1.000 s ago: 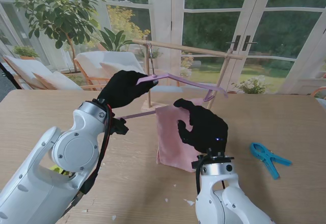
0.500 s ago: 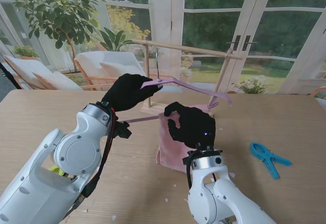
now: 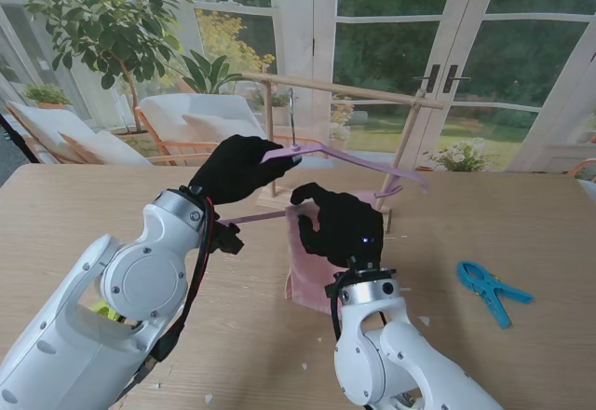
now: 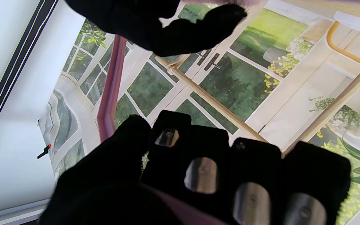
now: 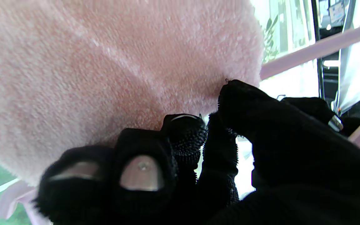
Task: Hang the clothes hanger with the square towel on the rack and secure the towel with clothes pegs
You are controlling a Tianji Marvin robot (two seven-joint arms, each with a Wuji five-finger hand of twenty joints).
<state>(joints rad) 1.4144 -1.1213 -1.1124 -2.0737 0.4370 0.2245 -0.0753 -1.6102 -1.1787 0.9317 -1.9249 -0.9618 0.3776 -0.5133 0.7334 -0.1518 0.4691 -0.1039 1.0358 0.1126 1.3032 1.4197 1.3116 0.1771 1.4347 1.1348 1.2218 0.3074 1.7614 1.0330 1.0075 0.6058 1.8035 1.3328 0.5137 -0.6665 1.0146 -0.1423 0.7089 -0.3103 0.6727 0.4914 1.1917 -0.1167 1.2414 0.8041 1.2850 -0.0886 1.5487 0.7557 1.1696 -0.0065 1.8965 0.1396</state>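
Just below the wooden rack rail (image 3: 345, 89), the left hand (image 3: 233, 168) grips the lilac plastic hanger (image 3: 354, 160), its metal hook (image 3: 291, 116) short of the rail. The right hand (image 3: 340, 224) pinches the draped pink square towel (image 3: 305, 266). Hold the hanger steady, drawing the cloth left along its lower bar.

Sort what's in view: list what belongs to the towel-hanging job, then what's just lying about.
Belongs to the job:
- purple hanger, held by the left hand
- pink towel, pinched by the right hand
- wooden rack
- blue peg on the table

Just lying about:
- small white scraps on the table
- yellow-green item behind the left arm, unidentifiable
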